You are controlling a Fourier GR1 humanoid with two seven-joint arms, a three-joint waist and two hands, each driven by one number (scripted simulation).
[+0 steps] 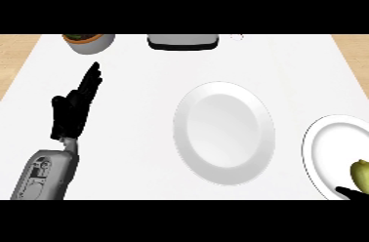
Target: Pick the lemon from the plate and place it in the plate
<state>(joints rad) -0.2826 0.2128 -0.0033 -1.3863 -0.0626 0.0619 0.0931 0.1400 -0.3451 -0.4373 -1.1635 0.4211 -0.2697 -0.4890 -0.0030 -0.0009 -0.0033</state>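
Observation:
A yellow-green lemon (pixel 359 174) lies on a white plate (pixel 324 148) at the right edge of the head view, partly cut off by the frame. A black bit of my right hand (pixel 352 193) shows just below the lemon, at the plate's lower rim; the rest of that hand is out of view. A second, bare white plate (pixel 223 132) lies in the middle of the counter. My left hand (pixel 72 111) rests at the left with fingers straight and pointing up, holding nothing, far from both plates.
A grey pot with a green plant (pixel 89 41) stands at the back left. A grey and black appliance (pixel 183 41) sits at the back centre. Wooden floor shows past the counter's left and right edges.

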